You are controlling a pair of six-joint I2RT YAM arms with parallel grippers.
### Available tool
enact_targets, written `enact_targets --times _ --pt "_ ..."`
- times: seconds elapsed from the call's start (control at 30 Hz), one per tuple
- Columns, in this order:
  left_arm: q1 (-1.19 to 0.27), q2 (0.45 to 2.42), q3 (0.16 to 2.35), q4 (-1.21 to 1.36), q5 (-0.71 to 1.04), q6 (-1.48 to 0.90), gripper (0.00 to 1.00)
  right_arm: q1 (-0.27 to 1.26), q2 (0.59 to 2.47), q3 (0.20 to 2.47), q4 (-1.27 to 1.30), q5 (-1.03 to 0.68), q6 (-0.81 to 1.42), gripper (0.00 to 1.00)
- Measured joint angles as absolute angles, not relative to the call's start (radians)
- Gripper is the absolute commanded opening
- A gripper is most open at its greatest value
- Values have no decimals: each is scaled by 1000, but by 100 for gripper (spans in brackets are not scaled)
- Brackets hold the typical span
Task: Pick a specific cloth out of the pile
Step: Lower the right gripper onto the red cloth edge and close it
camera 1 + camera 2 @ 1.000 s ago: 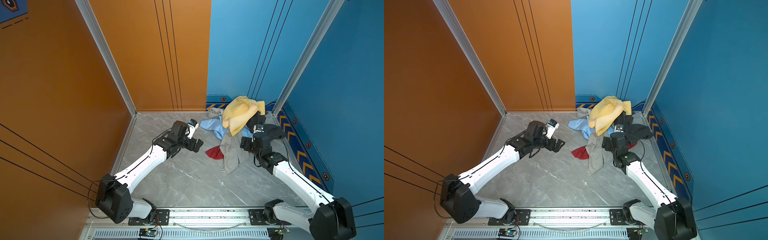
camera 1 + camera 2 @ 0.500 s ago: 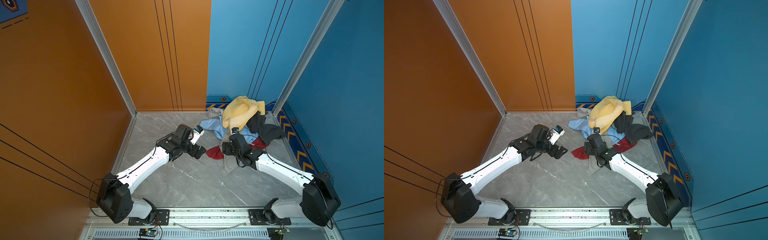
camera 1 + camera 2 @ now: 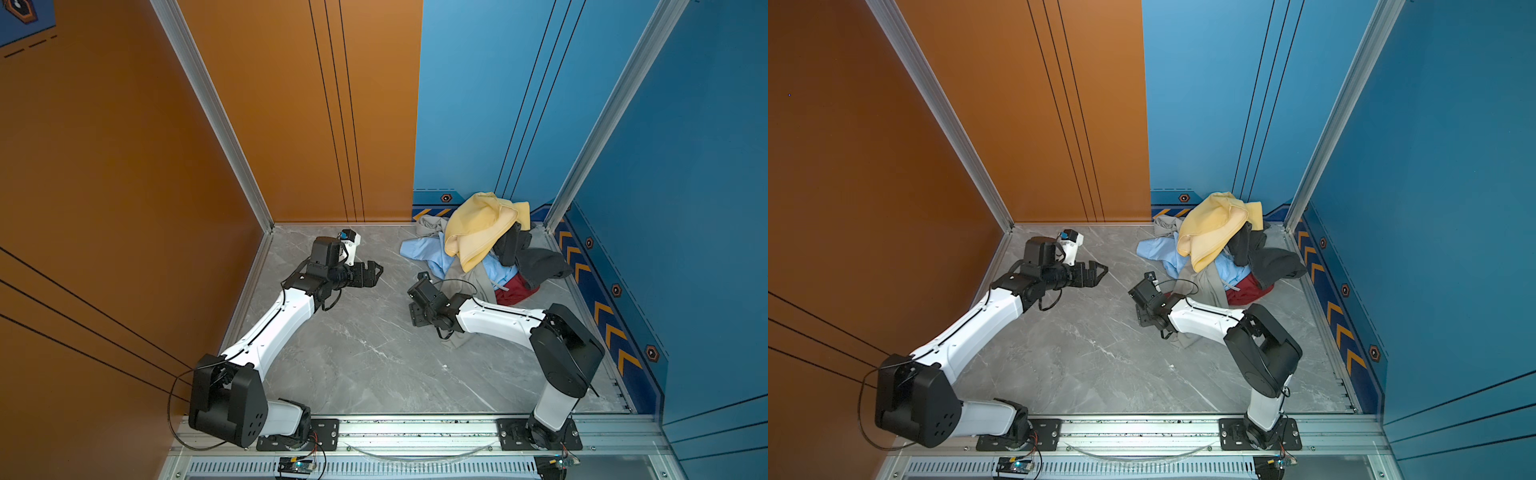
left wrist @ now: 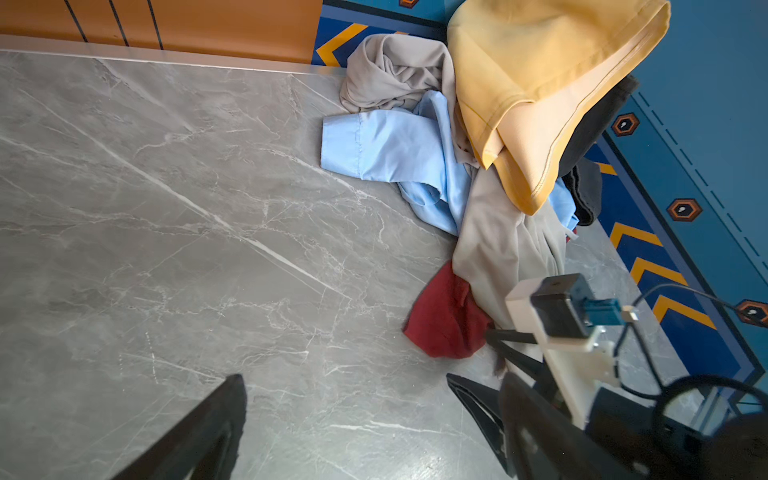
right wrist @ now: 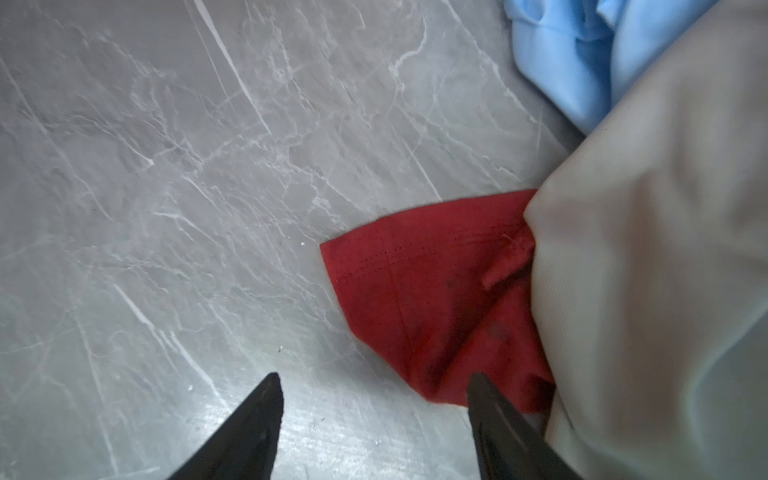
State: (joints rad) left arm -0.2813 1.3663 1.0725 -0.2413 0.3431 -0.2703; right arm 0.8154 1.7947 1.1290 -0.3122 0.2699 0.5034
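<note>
Right gripper (image 5: 374,378): black tapered fingers spread apart, nothing clamped, pointing down at the tabletop (image 5: 166,166), which is glossy grey marble-look with white veins. One fingertip sits at the edge of the cloth (image 5: 436,291); cannot tell whether they touch. The cloth is deep red, thin and matte, with a stitched hem line. One pointed corner lies flat on the tabletop; the rest is tucked under the grey cloth (image 5: 644,249), a smooth fine knit draped in a long fold. Light blue cloth (image 5: 582,62) lies next to that, crisp and shirt-like. The pile (image 3: 469,274) is heaped in the far right corner against the blue wall (image 3: 478,104). The yellow cloth (image 3: 478,226) is on top, soft, hemmed and domed. In both top views more red shows at the pile's near right edge, under the black garment (image 3: 536,262). Left gripper (image 4: 345,378): fingers wide apart, empty, over bare tabletop, well apart from the pile.
</note>
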Motion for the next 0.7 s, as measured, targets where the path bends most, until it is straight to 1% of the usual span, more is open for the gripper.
enact_targets --times 0.1,0.47,0.57,0.7 --pt "-281 1353 1072 -227 360 -279 95 815 1831 1155 -328 270 506 70" --pt "-310 1322 1066 -228 372 -229 95 768 1917 1203 -334 257 526 60" --pt "-321 1319 1066 -228 372 -216 95 751 1938 1211 -334 246 533 56" --pt "-322 1319 1066 -228 372 -205 95 736 1953 1229 -330 231 547 46"
